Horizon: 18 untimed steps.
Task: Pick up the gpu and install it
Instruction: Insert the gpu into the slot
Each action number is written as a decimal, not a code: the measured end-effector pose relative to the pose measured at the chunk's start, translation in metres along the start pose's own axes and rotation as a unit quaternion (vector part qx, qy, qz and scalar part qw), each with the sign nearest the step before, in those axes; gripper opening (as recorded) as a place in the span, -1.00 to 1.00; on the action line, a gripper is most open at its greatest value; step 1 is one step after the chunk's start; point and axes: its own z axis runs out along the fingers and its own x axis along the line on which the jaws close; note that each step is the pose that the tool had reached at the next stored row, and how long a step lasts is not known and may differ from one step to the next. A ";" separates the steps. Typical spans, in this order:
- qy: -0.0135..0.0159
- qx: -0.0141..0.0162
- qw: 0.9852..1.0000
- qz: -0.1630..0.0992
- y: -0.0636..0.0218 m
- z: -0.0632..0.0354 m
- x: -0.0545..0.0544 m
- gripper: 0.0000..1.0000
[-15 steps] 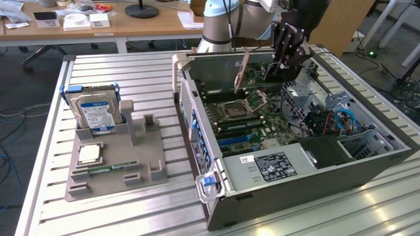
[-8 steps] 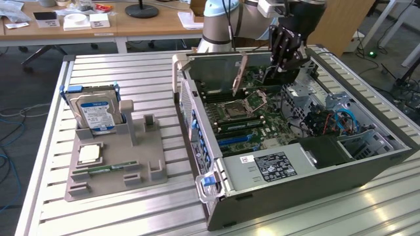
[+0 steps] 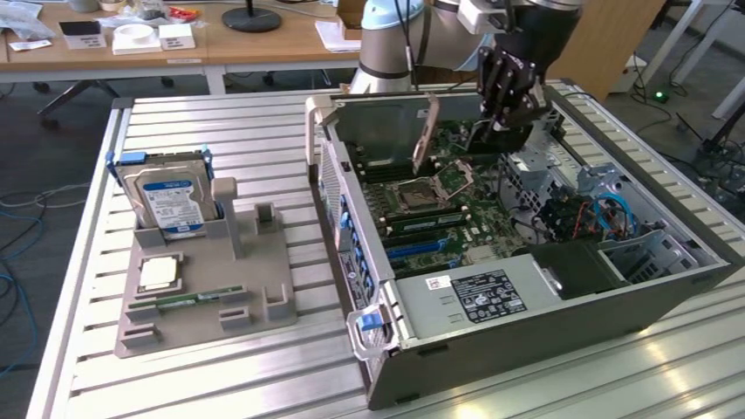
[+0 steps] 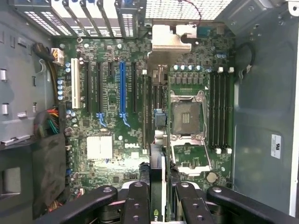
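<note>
Holding the gpu edge-on above the motherboard

On the table lies the open computer case, and inside it the motherboard faces up to me. My hand is closed on the gpu. The two fingers press its broad faces, and the card runs away from them toward the rear wall of the case, with its silver bracket at the far end. In the exterior view the gpu hangs above the board, not yet in any slot, near the processor socket.

I judge two dangers. The card seems to stand over the strip between the slots and the socket, so if it goes down there, its edge may strike components and miss the slot. The bracket may also catch on the rear wall if the card is tilted.

Counting: one table, one case, one motherboard, one grey holder, one hard drive standing in it, one gpu, one blue slot, one white slot, and one processor chip and one memory stick on the holder.
</note>
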 end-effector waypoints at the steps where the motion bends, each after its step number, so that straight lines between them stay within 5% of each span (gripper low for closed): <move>1: 0.000 0.000 1.000 0.000 0.0003 -0.0001 0.002 -0.48; 18: 0.000 0.000 1.000 -0.001 0.0033 0.0120 0.014 -0.48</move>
